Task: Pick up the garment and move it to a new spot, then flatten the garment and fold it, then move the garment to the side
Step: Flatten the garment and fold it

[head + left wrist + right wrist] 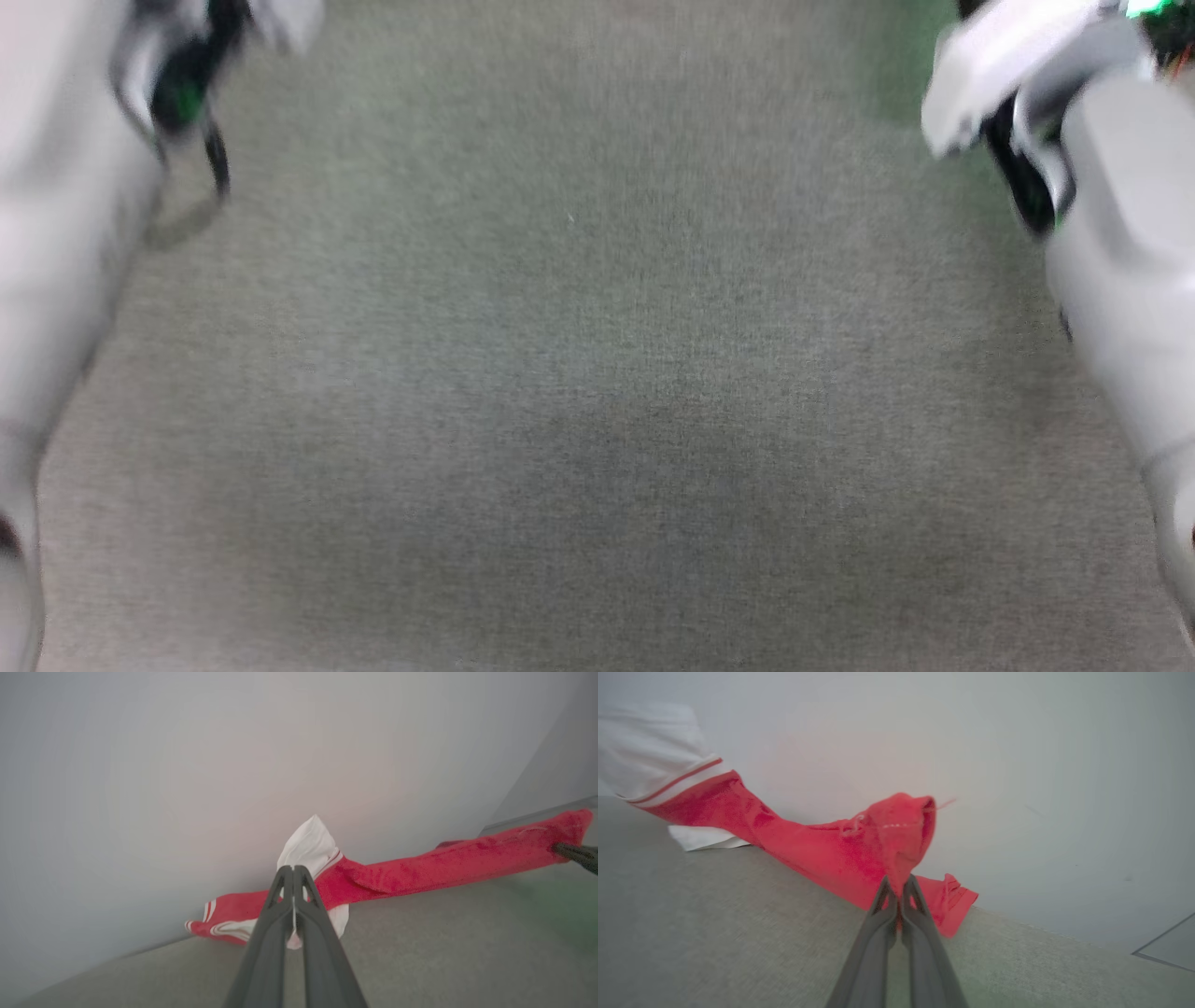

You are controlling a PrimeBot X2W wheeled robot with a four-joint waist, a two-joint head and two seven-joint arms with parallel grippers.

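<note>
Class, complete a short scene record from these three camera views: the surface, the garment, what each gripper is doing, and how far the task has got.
surface: grey-green woven fabric surface, meeting a pale wall
garment: bright red jersey-style shirt with white sleeves and striped trim, bunched into a long band stretched between the grippers
left gripper: shut on the shirt's white sleeve end
right gripper: shut on a red edge of the shirt
task stage: held at both ends, not yet flattened or folded
</note>
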